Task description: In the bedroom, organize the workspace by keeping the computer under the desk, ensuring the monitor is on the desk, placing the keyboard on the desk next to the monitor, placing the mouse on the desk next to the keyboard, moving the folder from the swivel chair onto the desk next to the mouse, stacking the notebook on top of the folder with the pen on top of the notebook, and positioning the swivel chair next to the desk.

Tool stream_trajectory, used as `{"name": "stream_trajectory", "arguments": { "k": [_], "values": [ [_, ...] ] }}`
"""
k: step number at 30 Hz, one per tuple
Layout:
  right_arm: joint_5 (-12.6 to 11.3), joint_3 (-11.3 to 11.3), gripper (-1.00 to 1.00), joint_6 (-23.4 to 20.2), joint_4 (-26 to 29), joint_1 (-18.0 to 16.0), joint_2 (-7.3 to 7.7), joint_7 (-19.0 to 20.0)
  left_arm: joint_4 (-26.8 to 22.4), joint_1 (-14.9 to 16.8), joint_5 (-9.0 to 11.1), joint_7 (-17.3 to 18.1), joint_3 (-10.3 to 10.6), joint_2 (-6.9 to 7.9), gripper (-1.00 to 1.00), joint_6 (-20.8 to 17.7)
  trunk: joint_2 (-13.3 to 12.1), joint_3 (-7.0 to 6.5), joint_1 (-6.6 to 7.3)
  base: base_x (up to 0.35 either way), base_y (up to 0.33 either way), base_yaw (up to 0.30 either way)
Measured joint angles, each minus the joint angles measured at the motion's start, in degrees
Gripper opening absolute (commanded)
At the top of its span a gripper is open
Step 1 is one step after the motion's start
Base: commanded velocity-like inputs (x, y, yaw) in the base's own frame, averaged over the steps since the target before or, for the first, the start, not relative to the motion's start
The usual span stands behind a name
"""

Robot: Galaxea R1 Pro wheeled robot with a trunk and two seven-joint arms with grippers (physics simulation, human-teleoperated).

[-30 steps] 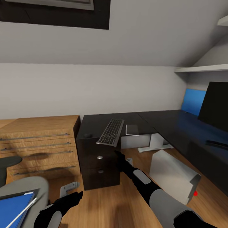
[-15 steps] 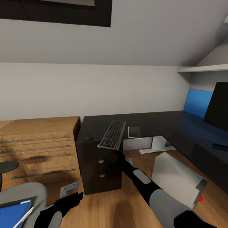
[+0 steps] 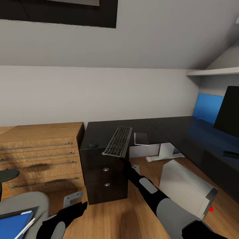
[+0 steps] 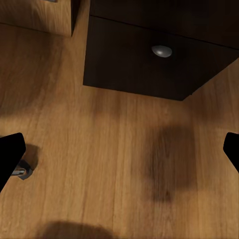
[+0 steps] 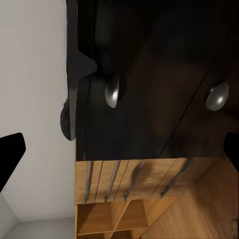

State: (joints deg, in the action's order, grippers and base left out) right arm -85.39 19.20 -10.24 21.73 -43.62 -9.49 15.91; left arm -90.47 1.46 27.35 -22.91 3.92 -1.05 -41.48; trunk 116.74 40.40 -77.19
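The grey keyboard (image 3: 118,140) lies on the black desk (image 3: 99,132), its near end jutting past the desk edge above the drawers. Just under that end is my right gripper (image 3: 123,161), open, facing the drawer front (image 5: 164,99) with nothing between its fingers. The dark mouse (image 3: 93,144) sits on the desk left of the keyboard, and its rounded side (image 5: 67,122) pokes past the edge. The monitor (image 3: 229,113) stands on the desk's right wing. The white computer (image 3: 186,187) leans on the floor. On the grey swivel chair (image 3: 23,202) lies the blue folder (image 3: 13,224) with a white pen (image 3: 26,225). My left gripper (image 3: 79,205) hangs open above the floor.
A wooden dresser (image 3: 39,156) stands left of the desk. A grey flat pad (image 3: 142,138) lies on the desk beside the keyboard. A blue panel (image 3: 206,108) leans at the back right under a wall shelf (image 3: 212,71). White desk legs (image 3: 164,152) stand behind the computer.
The whole picture has shifted a little, so the camera has moved. Both arms keep the same places in the picture, but the keyboard has shifted a little relative to them.
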Motion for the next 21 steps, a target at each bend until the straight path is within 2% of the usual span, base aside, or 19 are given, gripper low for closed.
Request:
{"name": "stream_trajectory", "arguments": {
  "k": [5,6,11,13,21],
  "values": [
    [3.7,0.1,1.00,3.4,0.0,0.0,-0.14,1.1,0.0,0.0,0.0,0.0,0.0,0.02,1.00,0.0,0.0,0.00,0.00,0.000,0.000,0.000],
    [5.2,0.2,1.00,4.5,0.0,0.0,-0.20,1.9,0.0,0.0,0.0,0.0,0.1,0.01,1.00,0.0,0.0,0.00,0.00,0.000,0.000,0.000],
    [9.2,0.4,1.00,6.3,0.0,0.0,-0.28,3.3,0.0,0.0,0.0,0.0,0.1,0.00,1.00,-0.1,0.0,0.00,0.00,0.000,0.000,0.000],
    [9.9,0.4,1.00,6.5,-0.1,0.0,-0.26,3.5,0.0,0.0,0.0,0.0,0.1,0.00,1.00,-0.1,0.0,0.00,0.00,0.000,0.000,0.000],
    [10.2,0.1,1.00,3.9,-0.2,0.0,-0.03,3.7,0.0,0.0,0.0,0.0,0.1,0.00,1.00,-0.1,0.0,0.00,0.00,0.000,0.000,0.000]
  ]
}}
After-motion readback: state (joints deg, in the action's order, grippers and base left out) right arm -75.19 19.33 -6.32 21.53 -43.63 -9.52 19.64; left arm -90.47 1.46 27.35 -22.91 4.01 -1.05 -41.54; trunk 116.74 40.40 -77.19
